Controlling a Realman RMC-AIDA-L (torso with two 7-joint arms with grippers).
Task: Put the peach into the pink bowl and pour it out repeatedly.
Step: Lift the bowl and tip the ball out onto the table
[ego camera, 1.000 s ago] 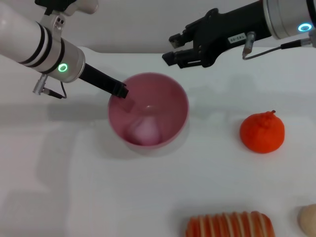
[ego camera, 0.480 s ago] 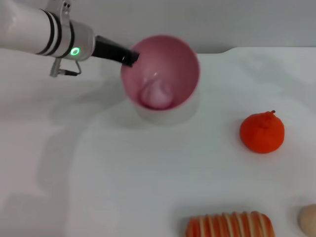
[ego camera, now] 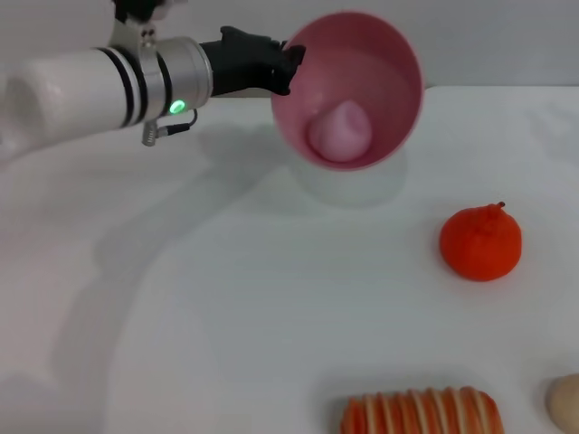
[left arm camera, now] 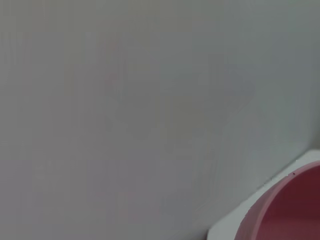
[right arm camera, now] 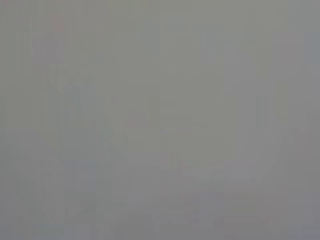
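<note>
Bowl, round deep glossy pink plastic (ego camera: 362,68), lifted off the white tabletop (ego camera: 226,298) and tilted, mouth toward the camera. Contents: one small round pale pink toy peach (ego camera: 341,132), resting low inside. Left gripper (ego camera: 291,61), black, clamped on the bowl's rim. Nearby: bright orange-red round fruit (ego camera: 480,242); ridged orange-and-cream striped item (ego camera: 421,412) at near edge.

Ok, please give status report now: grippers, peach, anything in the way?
Left gripper shut on pink bowl rim, bowl lifted, tilted. Peach inside. Right gripper unseen. Orange fruit apart.
</note>
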